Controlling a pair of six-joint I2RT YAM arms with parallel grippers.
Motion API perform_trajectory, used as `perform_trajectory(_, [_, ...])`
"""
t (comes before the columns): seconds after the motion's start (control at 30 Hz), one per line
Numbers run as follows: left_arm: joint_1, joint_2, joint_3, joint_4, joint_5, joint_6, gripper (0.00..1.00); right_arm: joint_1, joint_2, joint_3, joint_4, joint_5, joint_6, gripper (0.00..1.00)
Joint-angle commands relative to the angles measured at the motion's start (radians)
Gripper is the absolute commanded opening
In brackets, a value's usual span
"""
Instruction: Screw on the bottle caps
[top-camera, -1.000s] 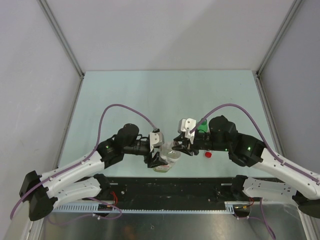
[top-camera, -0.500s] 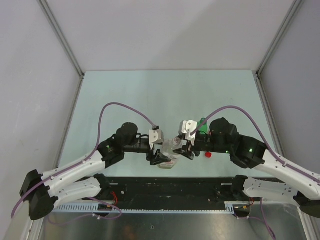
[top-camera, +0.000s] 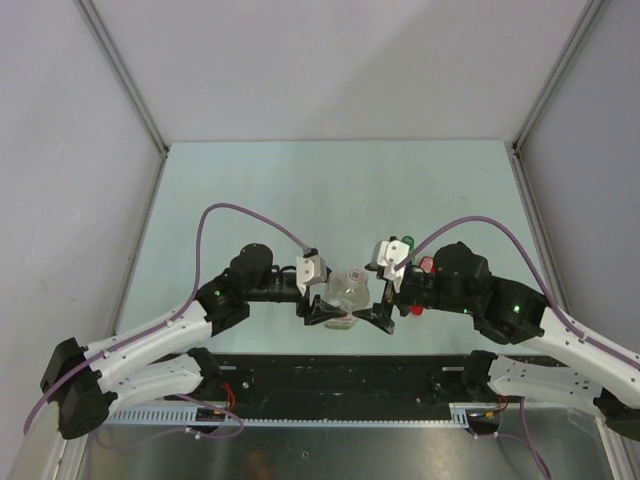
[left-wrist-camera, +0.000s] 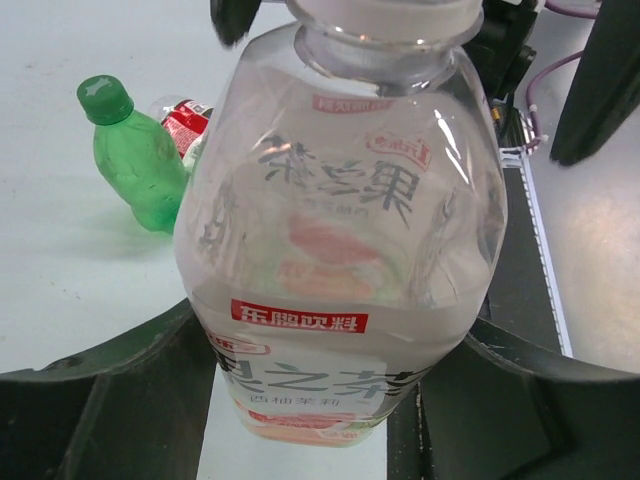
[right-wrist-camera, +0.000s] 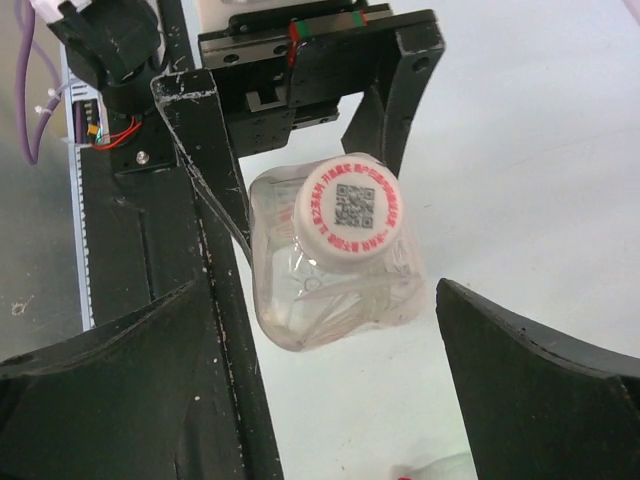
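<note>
My left gripper (left-wrist-camera: 330, 410) is shut on the lower body of the wider clear bottle (left-wrist-camera: 345, 230) with the white-red label, and holds it off the table (top-camera: 330, 190). The white cap (right-wrist-camera: 350, 212) with a printed code sits on its neck. My right gripper (right-wrist-camera: 320, 400) stands open just short of that cap and touches nothing; in the top view this gripper (top-camera: 380, 300) is right of the bottle (top-camera: 347, 290). The small green bottle (left-wrist-camera: 135, 165) wears its green cap (left-wrist-camera: 103, 98). Beside it lies the slim clear bottle (left-wrist-camera: 185, 120) with the red label.
The green bottle (top-camera: 405, 245) stands close behind my right wrist. A small red thing (top-camera: 416, 309) lies on the table under the right arm. The black strip (top-camera: 350, 370) at the table's near edge runs just below both grippers.
My right gripper has opened wide and drawn back to the right, off the white cap. The left gripper still holds the bottle and has turned it slightly.
</note>
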Motion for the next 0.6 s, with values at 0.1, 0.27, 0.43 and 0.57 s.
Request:
perform_trajectory(0.1, [0.004,-0.037,-0.021,0.035,-0.113,0.066,0.00,0.004,-0.110,0.004,0.046,0.201,0.160,0.99])
perform_trajectory(0.27, [0.005,-0.033,-0.013,-0.006,-0.252,0.047,0.00,0.003,-0.166,0.004,0.104,0.280,0.277,0.96])
perform_trajectory(0.43, [0.004,0.000,0.015,-0.036,-0.347,0.033,0.00,0.000,-0.129,0.024,0.144,0.346,0.543,0.84])
perform_trajectory(0.57, [0.004,0.028,0.032,-0.037,-0.410,0.033,0.00,-0.001,-0.010,0.104,0.047,0.427,0.679,0.81])
